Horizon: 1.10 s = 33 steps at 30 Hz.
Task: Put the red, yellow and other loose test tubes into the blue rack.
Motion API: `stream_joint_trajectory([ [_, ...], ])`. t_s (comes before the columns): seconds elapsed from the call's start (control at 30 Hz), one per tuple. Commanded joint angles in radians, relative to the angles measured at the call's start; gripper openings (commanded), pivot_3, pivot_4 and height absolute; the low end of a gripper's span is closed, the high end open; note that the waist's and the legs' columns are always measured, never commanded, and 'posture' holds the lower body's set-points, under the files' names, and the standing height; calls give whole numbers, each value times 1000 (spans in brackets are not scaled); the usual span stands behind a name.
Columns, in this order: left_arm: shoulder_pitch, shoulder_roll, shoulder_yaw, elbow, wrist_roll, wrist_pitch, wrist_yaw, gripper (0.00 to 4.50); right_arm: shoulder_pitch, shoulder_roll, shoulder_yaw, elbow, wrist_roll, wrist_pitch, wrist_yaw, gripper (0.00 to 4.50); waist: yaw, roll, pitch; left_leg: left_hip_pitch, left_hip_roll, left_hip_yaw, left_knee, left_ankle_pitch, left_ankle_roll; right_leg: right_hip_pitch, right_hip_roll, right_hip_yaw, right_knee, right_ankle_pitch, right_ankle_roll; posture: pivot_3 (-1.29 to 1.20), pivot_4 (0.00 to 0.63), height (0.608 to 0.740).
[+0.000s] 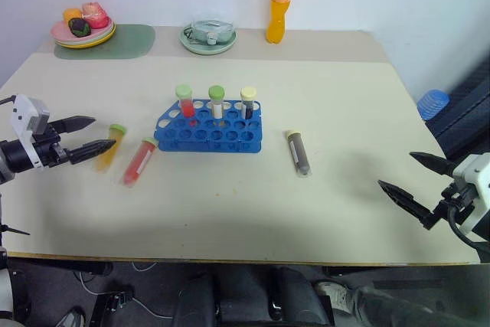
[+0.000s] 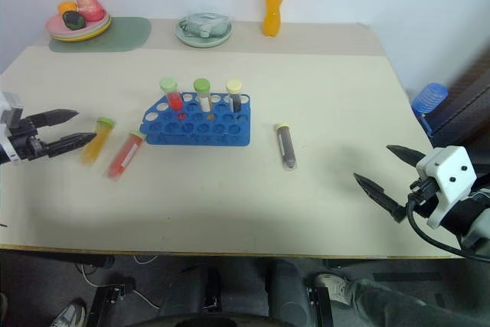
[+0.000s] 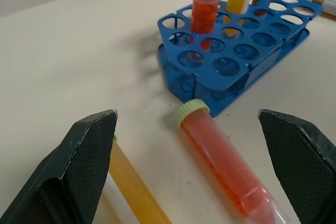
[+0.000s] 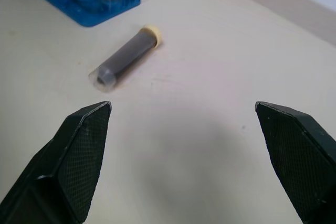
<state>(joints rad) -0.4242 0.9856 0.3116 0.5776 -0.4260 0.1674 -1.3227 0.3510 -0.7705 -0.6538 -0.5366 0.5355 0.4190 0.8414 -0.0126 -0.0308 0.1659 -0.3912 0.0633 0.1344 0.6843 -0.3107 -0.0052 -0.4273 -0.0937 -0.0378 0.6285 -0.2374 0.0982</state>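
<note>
The blue rack stands mid-table with three capped tubes upright in its back row. Left of it lie two loose tubes: a yellow one and a red one, both with green caps. The left wrist view has the red tube and the yellow tube close in front of the fingers. My left gripper is open, one of its tips right at the yellow tube. A dark tube with a pale yellow cap lies right of the rack. My right gripper hangs open and empty at the table's front right corner.
Along the table's back edge are a plate of fruit on a green mat, a green dish and an orange drink bottle. A blue object sits beyond the right edge. The table's front edge is close.
</note>
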Motion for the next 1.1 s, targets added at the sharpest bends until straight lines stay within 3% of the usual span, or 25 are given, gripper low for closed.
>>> stream_joint_trajectory([
  [0.03, 17, 12, 29, -17, -4, -28, -7, 4408, -9, -20, -45, -9, 9, -4, 1, 4500, 0, 0, 0, 0, 0, 0, 0, 0, 0, 0, 0, 0, 0, 0, 0, 0, 150, 740],
  [0.27, 16, -45, 15, -92, -34, -8, -2, 4408, -78, -23, 17, -57, -2, 39, -69, 4500, 1, 0, 0, 0, 0, 0, 0, 0, 0, 0, 0, 0, 0, 0, 0, 0, 150, 740],
  [0.5, 17, -121, -19, -202, -44, 3, 5, 4408, -243, -36, 149, -45, 5, 100, -126, 4500, 0, 0, 0, 0, 0, 0, 0, 0, 0, 0, 0, 0, 1, 0, 0, 0, 150, 740],
  [0.67, -9, -176, -67, -278, -49, -2, 0, 4408, -485, -75, 317, -40, 43, 413, -271, 4500, -1, 0, 0, 0, 0, 0, 1, 0, 0, 0, 0, 0, 1, 0, 0, 0, 150, 740],
  [0.8, -16, -206, -111, -331, -34, -17, 0, 4408, -676, -78, 421, 17, 133, 671, -293, 4500, 1, 0, 0, -1, 0, 0, 1, 0, 0, -1, 0, 0, 0, 0, 0, 0, 150, 740],
  [0.93, -8, -216, -147, -372, -26, -36, -15, 4408, -880, 5, 524, 150, 131, 898, -379, 4500, -2, 1, 0, -2, 0, 0, 1, 0, 0, -2, -1, 0, 0, 0, 0, 0, 150, 740],
  [1.1, -15, -221, -167, -396, -34, -33, -34, 4408, -1039, 98, 581, 305, 90, 1013, -435, 4500, -2, 1, 0, -3, 0, 0, 1, 0, 0, -3, 0, 0, 1, 0, 0, 0, 150, 740],
])
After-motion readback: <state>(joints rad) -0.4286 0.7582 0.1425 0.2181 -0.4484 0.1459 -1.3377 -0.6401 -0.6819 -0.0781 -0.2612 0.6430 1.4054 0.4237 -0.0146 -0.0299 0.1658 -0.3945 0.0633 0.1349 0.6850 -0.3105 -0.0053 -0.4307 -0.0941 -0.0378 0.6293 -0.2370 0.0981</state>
